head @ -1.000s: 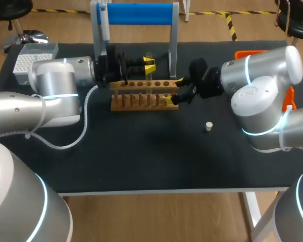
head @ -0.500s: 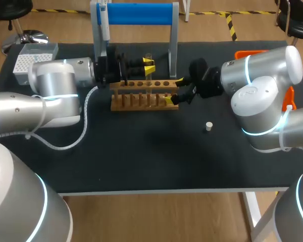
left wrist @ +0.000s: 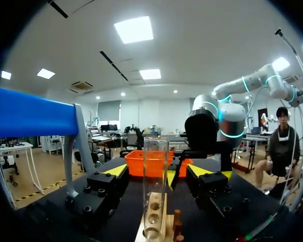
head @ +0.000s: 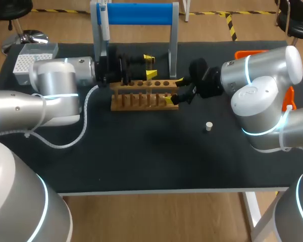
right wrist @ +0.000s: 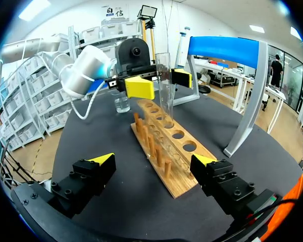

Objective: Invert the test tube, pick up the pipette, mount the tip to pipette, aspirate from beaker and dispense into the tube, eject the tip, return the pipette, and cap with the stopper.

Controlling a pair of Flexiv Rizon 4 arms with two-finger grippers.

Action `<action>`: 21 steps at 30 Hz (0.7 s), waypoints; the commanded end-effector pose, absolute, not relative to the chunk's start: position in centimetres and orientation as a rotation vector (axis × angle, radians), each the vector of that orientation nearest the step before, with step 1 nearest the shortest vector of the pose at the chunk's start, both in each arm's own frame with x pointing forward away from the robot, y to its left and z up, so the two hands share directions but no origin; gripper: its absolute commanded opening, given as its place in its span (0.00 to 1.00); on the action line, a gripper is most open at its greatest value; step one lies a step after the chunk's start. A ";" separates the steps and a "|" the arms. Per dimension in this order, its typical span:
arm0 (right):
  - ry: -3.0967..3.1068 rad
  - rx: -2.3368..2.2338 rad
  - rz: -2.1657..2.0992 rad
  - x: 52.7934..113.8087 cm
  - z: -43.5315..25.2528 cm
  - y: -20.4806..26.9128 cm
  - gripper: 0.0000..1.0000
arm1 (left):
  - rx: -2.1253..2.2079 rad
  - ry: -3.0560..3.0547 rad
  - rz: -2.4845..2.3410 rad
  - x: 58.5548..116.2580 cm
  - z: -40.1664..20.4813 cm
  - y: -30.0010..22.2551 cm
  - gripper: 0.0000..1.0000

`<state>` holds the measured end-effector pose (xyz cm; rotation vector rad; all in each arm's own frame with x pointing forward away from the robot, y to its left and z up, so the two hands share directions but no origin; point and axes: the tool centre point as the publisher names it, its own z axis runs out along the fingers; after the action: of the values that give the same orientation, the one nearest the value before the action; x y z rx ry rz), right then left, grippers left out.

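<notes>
- Standing upright in a hole of the rack (head: 141, 98), the test tube (left wrist: 155, 186) has its long axis vertical, square to the rack's top board. Its upper end looks open.
- Fingers (left wrist: 114, 172) of the left gripper (head: 150, 67) are spread, one on each side of the test tube above the rack. Neither tip touches the glass, so nothing is pinched.
- Fingers of the right gripper (head: 177, 89) are spread across the rack's end farthest from the left arm. A gap shows beside the wood, so the rack is flanked, not clamped.
- Governing relation: the test tube lies directly between the left fingers, and the left arm is the nearer one.
- Judgement: any withdrawal should run back along the fingers' own line, away from the rack. A sideways sweep would strike the glass and could tip it.
- Stage, as judged: tube seated, pipette pickup next. What appears to be the pipette (head: 105, 25) hangs on the stand (head: 136, 13) behind the rack, on the left-arm side.
- The beaker (right wrist: 122, 103) stands past the rack's left-arm end.
- The stopper (head: 208, 126) lies on the counter (head: 141, 156) in front of the rack, past its right-gripper end, well apart from both grippers.
</notes>
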<state>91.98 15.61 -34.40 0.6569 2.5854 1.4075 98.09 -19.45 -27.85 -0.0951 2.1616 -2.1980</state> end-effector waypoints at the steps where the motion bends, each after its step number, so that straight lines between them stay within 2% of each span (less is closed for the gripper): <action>1: 2.586 0.657 1.406 91.9 -34.4 15.6 1.00 | -0.094 2.254 -2.158 97.9 -26.5 -18.6 1.00; 8: 2.586 0.657 1.406 91.9 -34.4 15.6 1.00 | -0.113 2.364 -2.057 96.9 -25.0 -16.3 1.00; 21: 2.586 0.657 1.406 91.9 -34.4 15.6 1.00 | -0.295 2.399 -1.884 94.6 -22.2 -7.3 1.00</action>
<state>91.98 15.60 -34.39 0.6571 2.5853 1.4073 97.14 -10.01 -24.25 -0.2397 2.3935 -1.9675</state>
